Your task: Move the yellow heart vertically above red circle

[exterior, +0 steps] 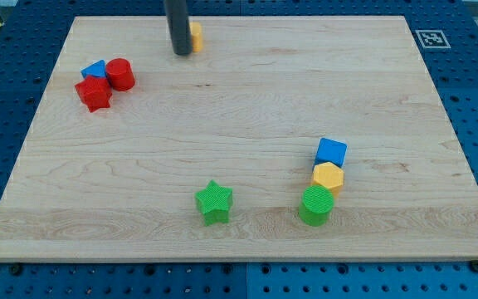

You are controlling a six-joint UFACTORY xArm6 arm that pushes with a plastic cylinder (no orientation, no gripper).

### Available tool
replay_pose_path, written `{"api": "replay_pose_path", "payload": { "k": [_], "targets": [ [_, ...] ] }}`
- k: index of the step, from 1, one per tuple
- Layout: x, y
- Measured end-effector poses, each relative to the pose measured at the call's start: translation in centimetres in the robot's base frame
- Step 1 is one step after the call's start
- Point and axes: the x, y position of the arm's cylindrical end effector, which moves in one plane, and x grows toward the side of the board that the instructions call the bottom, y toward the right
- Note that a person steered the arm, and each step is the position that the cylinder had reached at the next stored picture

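Observation:
The yellow heart [196,36] lies near the view's top edge of the board, partly hidden behind my rod. My tip [181,52] rests on the board just left of the heart, touching or nearly touching it. The red circle [120,74] stands at the view's upper left, well left of and a little below the heart. A blue block [95,70] and a red star [94,94] sit tight against the circle's left side.
A green star [214,203] sits at the view's bottom centre. A blue cube [331,152], a yellow hexagon [328,178] and a green circle [316,206] form a column at the lower right. The wooden board [239,116] ends on a blue pegboard surround.

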Motion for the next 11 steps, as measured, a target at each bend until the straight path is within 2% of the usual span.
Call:
{"api": "replay_pose_path", "payload": {
  "k": [1,2,3,5,6,7,8,9,11],
  "targets": [
    [3.2,5.7],
    [-1.5,7.5],
    [-3.0,7.4],
    [-3.9,-0.6],
    [-5.8,-3.4],
    [-5.5,-3.8],
    [-4.9,0.0],
    [-8.6,0.5],
    [-8.7,-3.8]
  ]
}}
